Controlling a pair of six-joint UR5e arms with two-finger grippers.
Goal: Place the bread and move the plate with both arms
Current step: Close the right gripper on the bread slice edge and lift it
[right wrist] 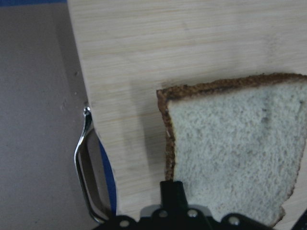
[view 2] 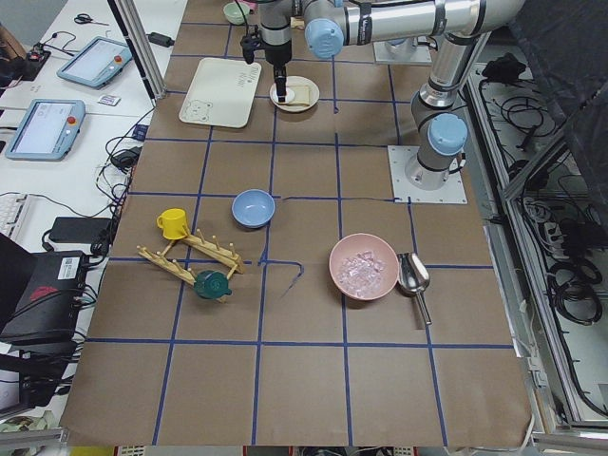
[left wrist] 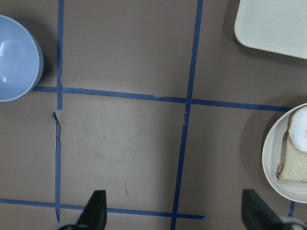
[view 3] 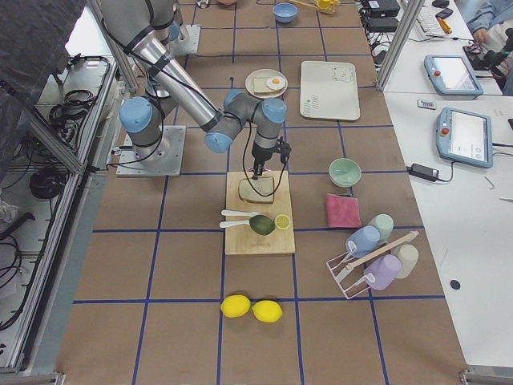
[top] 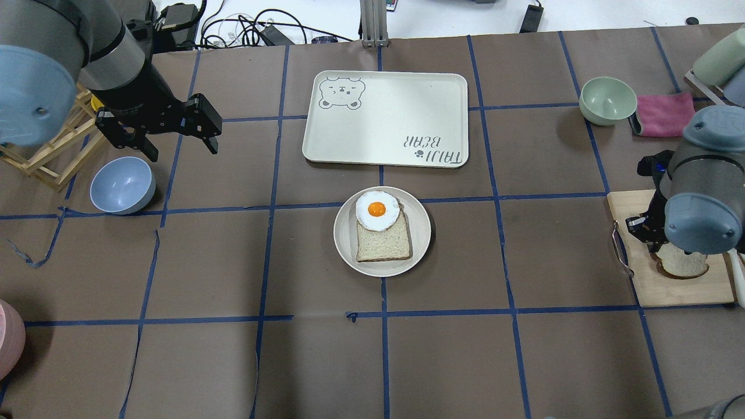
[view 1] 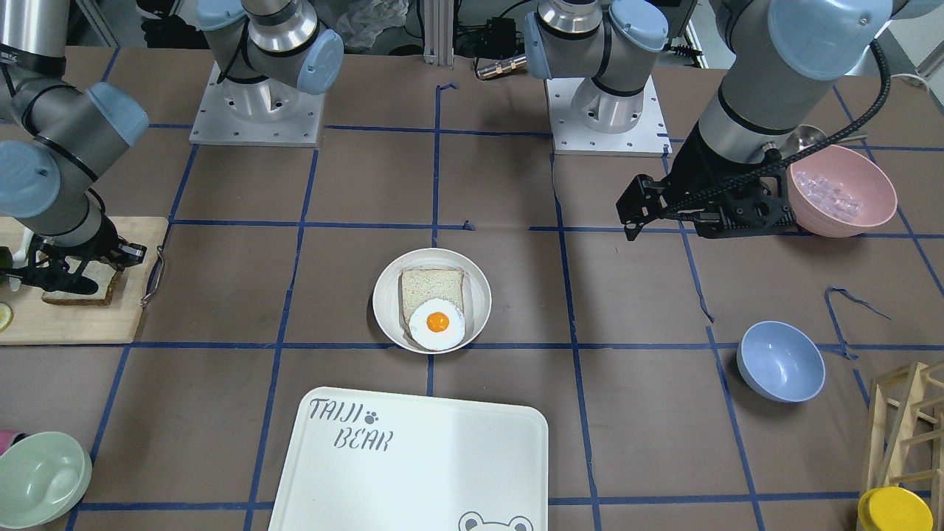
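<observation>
Bread (top: 684, 266) lay flat on the board (top: 657, 294) at the right end of the worktop (top: 524, 349), well apart from the plate (top: 344, 233). It had not yet been lifted.

**Status of step 1 (place bread)**
- The right claw (view 1: 77, 271) was down over the bread. In the right wrist view, one finger (right wrist: 171, 191) stood against the crust edge.
- The claw was shut, but I cannot tell whether it was pinching the slice.
- Judgement: this step was at the pick-up stage and was not complete. Lifting, carrying to the plate and releasing remained.

**Status of step 2 (move plate)**
- The plate sat near the middle of the worktop, just short of the tray (top: 396, 116) and not touching it.
- It carried a squarer slice (top: 381, 247) with an egg (top: 377, 209) overlapping that slice's far edge.
- The left claw (top: 183, 150) hung above bare worktop with its fingers spread wide and holding nothing. It was near the blue bowl (top: 122, 185) and well apart from the plate.
- Judgement: this step had not begun, as neither claw was at the plate's rim.

**Remaining work, as judged**
1. Set the bread on the egg and slice.
2. Bring both claws to opposite sides of the rim.
3. Move the plate, probably to the tray.
</observation>
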